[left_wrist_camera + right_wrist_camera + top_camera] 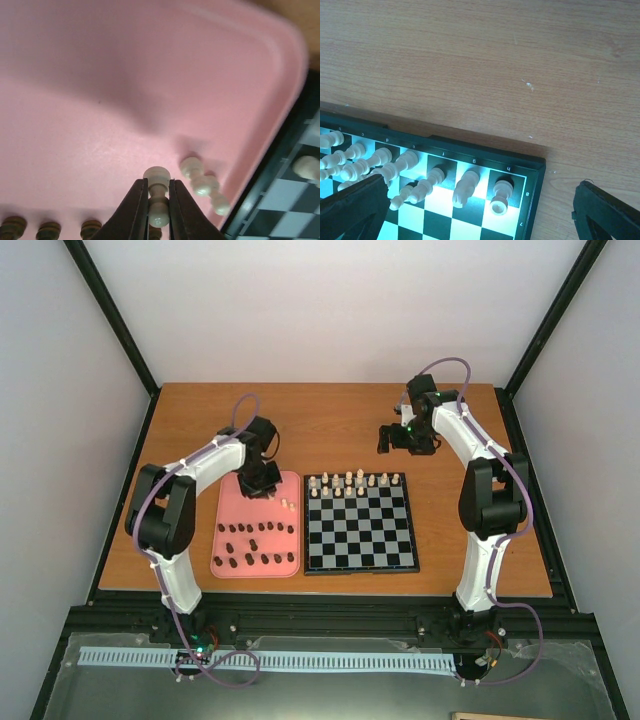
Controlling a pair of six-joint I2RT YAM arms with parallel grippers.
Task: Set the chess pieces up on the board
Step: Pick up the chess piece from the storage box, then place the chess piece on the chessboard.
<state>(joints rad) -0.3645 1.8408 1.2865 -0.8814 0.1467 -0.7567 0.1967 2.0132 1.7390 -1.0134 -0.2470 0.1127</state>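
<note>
My left gripper is shut on a cream pawn, held just above the pink tray; in the top view it hangs over the tray's far right part. Two or three more cream pieces lie on the tray near its right rim. The board lies right of the tray with cream pieces standing in its two far rows. My right gripper is open and empty above the table behind the board's far right corner; its view shows cream pieces on that corner.
Several dark brown pieces lie in rows on the near half of the pink tray, some showing at the bottom of the left wrist view. Bare wooden table lies behind the board. Black frame rails border the table.
</note>
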